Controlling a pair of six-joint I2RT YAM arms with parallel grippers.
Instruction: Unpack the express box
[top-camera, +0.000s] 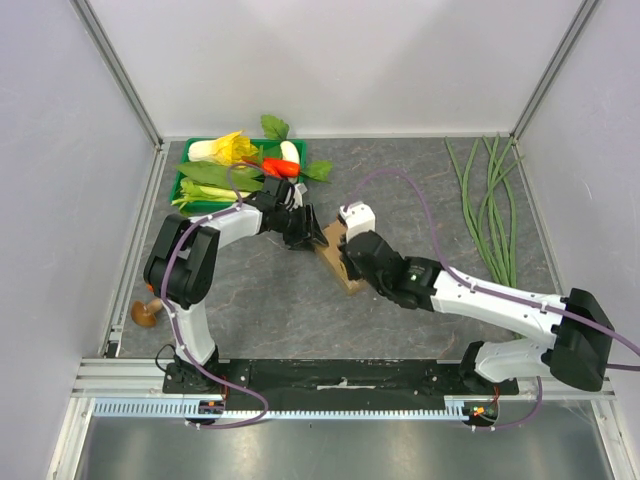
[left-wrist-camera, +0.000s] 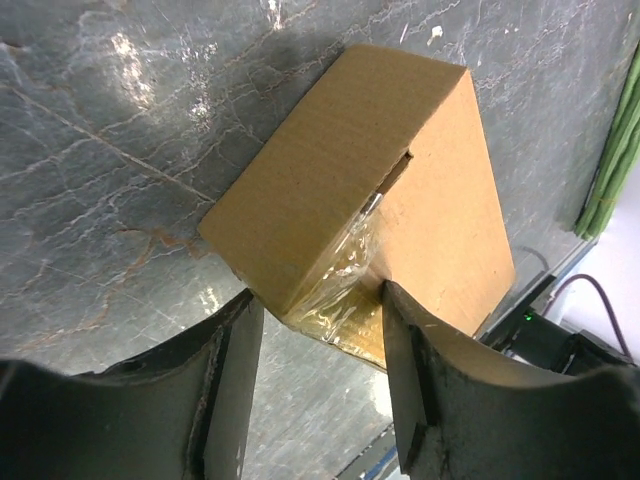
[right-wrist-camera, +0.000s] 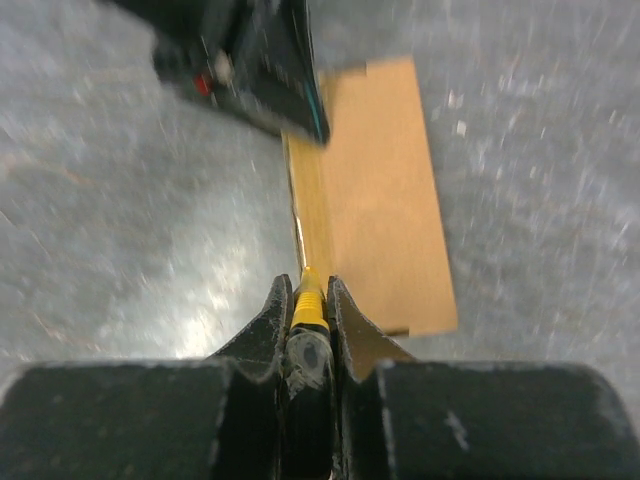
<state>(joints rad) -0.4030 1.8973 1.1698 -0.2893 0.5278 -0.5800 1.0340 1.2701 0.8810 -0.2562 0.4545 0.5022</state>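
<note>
The small brown cardboard box (top-camera: 332, 262) lies flat near the middle of the dark grey stone-patterned table (top-camera: 260, 310), closed, with clear tape (left-wrist-camera: 345, 270) over one end. My left claw (left-wrist-camera: 320, 295) stands apart, straddling that taped end: one finger (left-wrist-camera: 420, 370) touches the tape, and the other sits just beside the box's corner. My right claw (right-wrist-camera: 306, 285) is clamped tight on a slim yellow tool (right-wrist-camera: 308, 305), whose tip is at the box's long edge.

Left fingers (left-wrist-camera: 225, 400) apart, right fingers (right-wrist-camera: 262, 330) clamped.
</note>
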